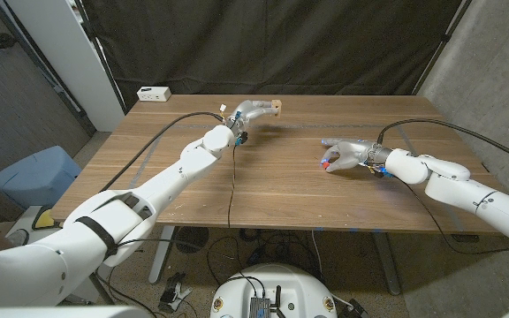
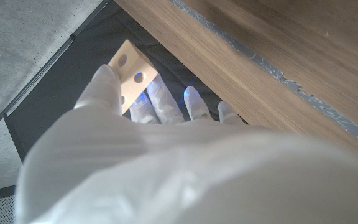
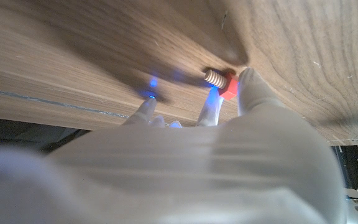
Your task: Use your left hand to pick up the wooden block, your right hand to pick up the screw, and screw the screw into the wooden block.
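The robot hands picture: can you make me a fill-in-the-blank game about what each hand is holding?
1. The left hand holds the wooden ____, which has round holes in it.
2. The right hand pinches a screw with a ____ head.
3. The two hands are ____, not touching each other.
4. Both hands are over the ____ table.

Missing words: block; red; apart; wooden

Wooden table (image 1: 263, 190); white box (image 1: 154, 93), apparently, at far-left corner.

Pale wooden block (image 2: 130, 71), red-headed screw (image 3: 224, 83), light-grey hands.
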